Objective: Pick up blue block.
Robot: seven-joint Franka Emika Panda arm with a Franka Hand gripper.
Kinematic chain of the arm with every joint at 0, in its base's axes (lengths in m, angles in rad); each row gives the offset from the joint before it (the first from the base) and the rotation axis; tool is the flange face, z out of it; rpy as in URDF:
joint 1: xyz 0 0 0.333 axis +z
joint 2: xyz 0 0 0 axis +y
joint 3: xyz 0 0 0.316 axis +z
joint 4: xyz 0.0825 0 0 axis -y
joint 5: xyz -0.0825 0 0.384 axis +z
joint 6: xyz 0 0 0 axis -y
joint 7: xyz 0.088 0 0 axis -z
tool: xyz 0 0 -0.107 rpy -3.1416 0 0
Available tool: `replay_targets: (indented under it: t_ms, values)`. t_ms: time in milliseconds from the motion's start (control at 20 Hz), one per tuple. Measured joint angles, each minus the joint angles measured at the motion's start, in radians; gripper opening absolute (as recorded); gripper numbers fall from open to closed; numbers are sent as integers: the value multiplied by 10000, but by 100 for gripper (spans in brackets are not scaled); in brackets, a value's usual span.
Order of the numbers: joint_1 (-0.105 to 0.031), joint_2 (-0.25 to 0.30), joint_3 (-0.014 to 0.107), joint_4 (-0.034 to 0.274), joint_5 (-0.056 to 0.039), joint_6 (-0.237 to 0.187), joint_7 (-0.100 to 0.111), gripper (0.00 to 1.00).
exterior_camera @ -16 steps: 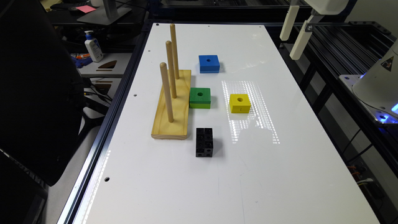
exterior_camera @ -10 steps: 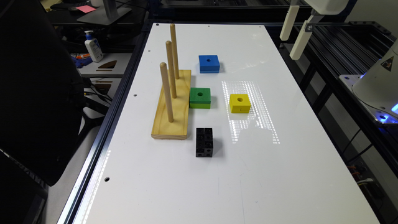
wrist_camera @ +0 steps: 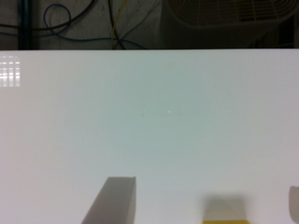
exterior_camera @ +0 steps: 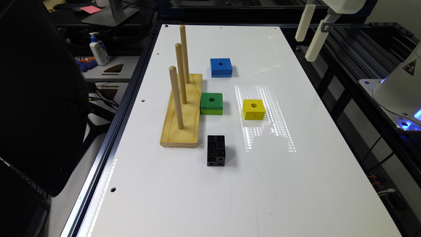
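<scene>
The blue block (exterior_camera: 221,66), flat and square with a round hole in its centre, lies on the white table (exterior_camera: 263,184) toward the far end, just past the wooden peg base. My gripper (exterior_camera: 304,48) hangs high above the table's far edge on the exterior view's right, well away from the blue block. In the wrist view my gripper (wrist_camera: 204,191) is open, with its fingers (wrist_camera: 114,201) wide apart and the edge of the yellow block between them at the bottom of the view.
A wooden base (exterior_camera: 183,118) with three upright pegs stands beside a green holed block (exterior_camera: 211,103). A yellow holed block (exterior_camera: 253,109) (wrist_camera: 225,218) and a black block (exterior_camera: 216,150) lie nearer. The robot's base (exterior_camera: 399,89) is off the table's edge.
</scene>
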Motion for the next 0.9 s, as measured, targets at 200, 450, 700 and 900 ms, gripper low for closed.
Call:
replay_targets:
  t_ms: [200,450,700,900]
  values:
    - [-145,9,0,75,-9,9,-97,100]
    - [-242,69,0,207,-23,63,-149,100]
    - [-359,354,-1,371,-23,250,-264,100]
    - [-446,730,0,570,-24,461,-335,100]
